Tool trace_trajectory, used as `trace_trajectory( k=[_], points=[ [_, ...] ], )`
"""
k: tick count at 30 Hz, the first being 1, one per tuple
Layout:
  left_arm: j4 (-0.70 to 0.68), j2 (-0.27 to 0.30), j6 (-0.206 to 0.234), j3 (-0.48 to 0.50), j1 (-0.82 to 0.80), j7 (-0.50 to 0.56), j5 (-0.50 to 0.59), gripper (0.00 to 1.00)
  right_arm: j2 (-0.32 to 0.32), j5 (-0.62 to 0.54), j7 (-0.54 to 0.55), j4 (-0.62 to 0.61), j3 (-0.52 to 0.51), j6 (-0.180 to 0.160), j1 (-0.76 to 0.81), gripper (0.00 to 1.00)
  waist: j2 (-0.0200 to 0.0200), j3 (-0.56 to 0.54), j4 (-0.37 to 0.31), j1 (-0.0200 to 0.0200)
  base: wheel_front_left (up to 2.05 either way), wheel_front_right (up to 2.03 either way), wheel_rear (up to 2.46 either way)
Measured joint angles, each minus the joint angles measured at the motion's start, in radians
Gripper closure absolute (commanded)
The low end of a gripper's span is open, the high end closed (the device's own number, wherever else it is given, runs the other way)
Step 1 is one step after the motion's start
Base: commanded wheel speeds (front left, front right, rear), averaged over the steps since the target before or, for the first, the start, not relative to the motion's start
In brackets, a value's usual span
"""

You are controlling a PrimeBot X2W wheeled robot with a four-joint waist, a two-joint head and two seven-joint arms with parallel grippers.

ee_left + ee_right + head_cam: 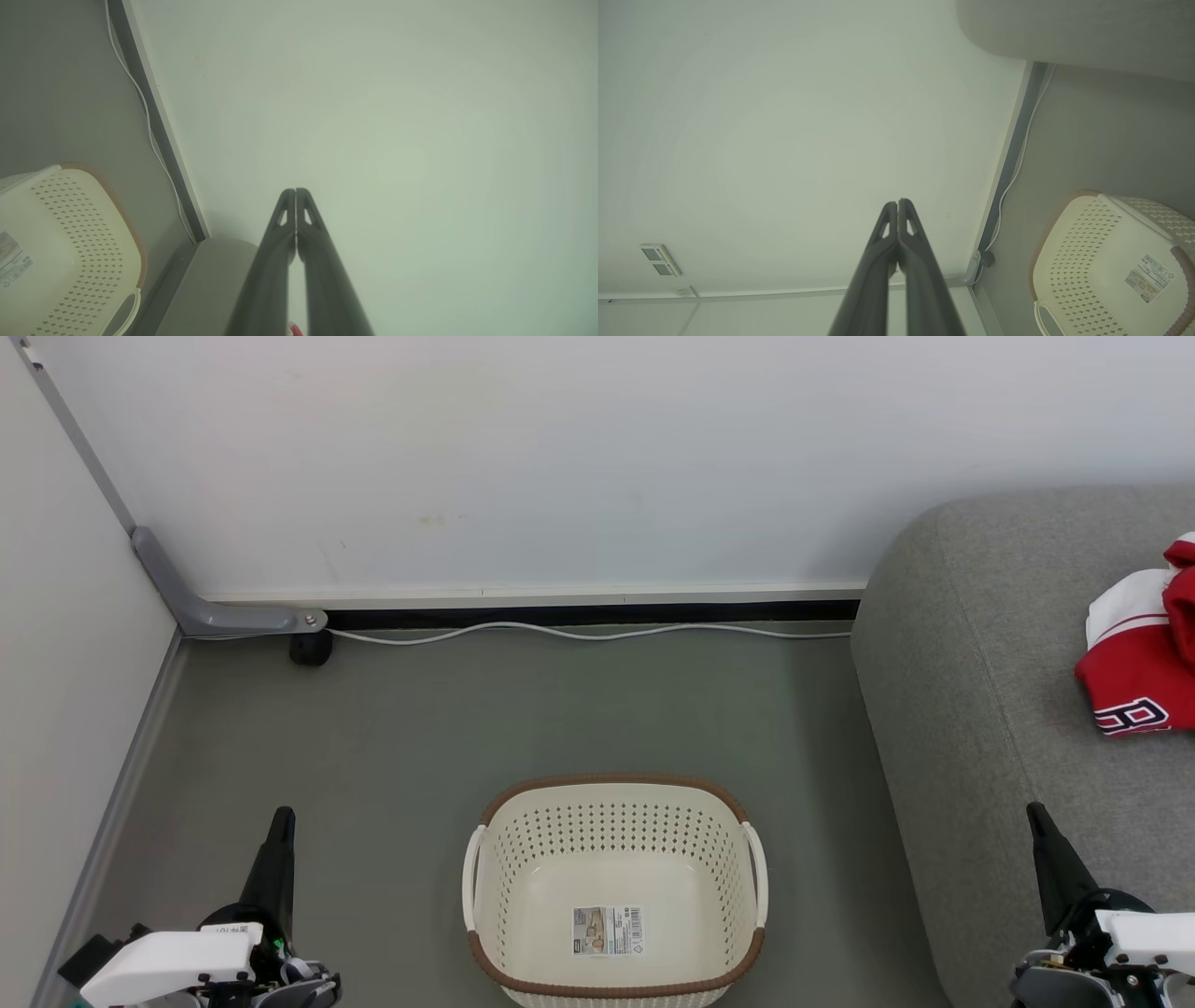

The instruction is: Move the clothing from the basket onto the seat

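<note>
1. I see the basket (607, 831) on the floor (392, 737), its label sticker (608, 931) in plain sight.
2. The clothing (1134, 672) lies on the seat (980, 709), well right of the basket.
3. My left gripper (281, 816), left of the basket, is pressed together on nothing.
4. My right gripper (1034, 812), right of the basket, is likewise.

A plain white far wall (560, 457) meets a pale left wall (65, 663) in the far left corner, where a grey metal bracket (215, 611) sits low down. A dark skirting strip (597, 613) edges the far wall, and a white cable (579, 633) trails beside it over the grey-green floor (401, 728). The light is soft and even.
</note>
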Motion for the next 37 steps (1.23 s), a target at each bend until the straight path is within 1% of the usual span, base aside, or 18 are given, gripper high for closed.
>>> trace_trajectory(
  k=[37],
  points=[
    [0.0,0.0,0.0,0.0,0.0,0.0,0.0,1.0,0.0,0.0,0.0,0.0,0.0,0.0,-0.007,1.0,0.0,0.0,0.0,-0.0001,0.0,0.0,0.0]
  ],
)
